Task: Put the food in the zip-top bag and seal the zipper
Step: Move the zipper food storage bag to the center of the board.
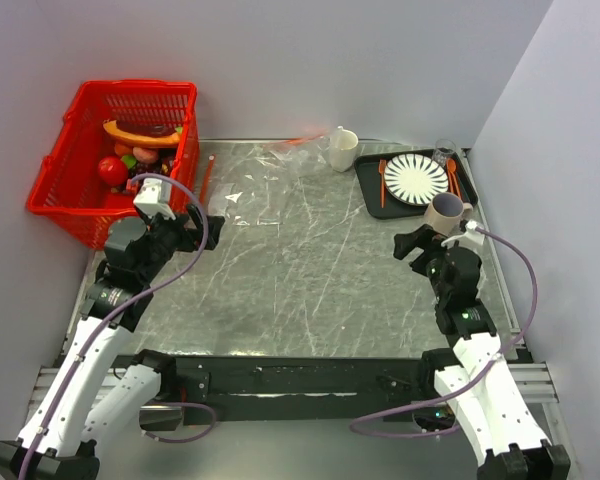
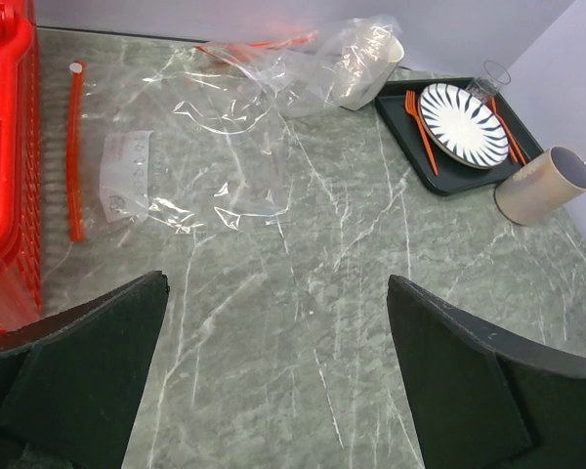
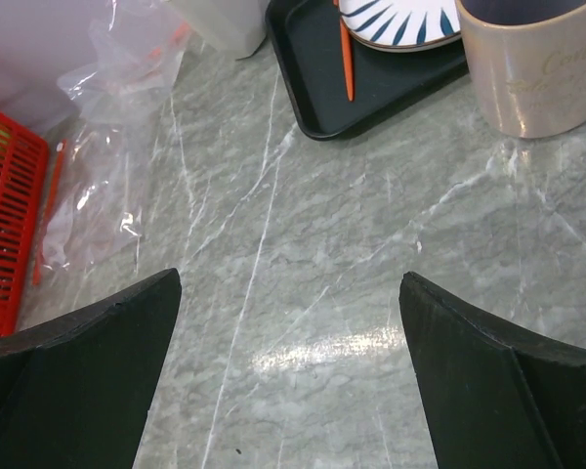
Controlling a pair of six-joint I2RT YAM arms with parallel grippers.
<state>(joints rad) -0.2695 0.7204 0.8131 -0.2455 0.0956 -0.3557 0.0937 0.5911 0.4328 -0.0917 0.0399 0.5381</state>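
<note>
Left gripper [image 2: 275, 283]: jaws spread wide, nothing between them. It hung over the grey-green marbled tabletop [image 1: 310, 290], just beside the red plastic mesh basket [image 1: 55, 185] at the far left.

Right gripper [image 3: 288, 280]: jaws likewise spread wide and bare. It hung over the table on the right, near the beige ceramic mug [image 3: 532, 73].

Food was all in the basket. The red round toy fruit [image 1: 111, 170] lay low on the left. The orange-brown curved toy piece [image 1: 138, 133] sat across the top. Darker pieces lay among them, too small to tell apart.

The clear, crinkly zip-top bag [image 2: 200, 147] lay flat on the table, right of the basket and ahead of the left gripper. It looked flat, with nothing seen inside. A white printed label showed on it.

Its zipper, a narrow orange-red plastic strip [image 2: 75, 147], ran along the bag edge nearest the basket. Whether it was sealed I could not tell.

A second crumpled clear bag [image 2: 308, 59] lay at the far edge, touching a white cup [image 1: 342, 150].

A black rectangular tray [image 1: 372, 200] sat at the far right. It carried a plate with dark and white stripes [image 1: 416, 178] and orange cutlery [image 1: 382, 182]. The mug stood just off the tray's near corner.
</note>
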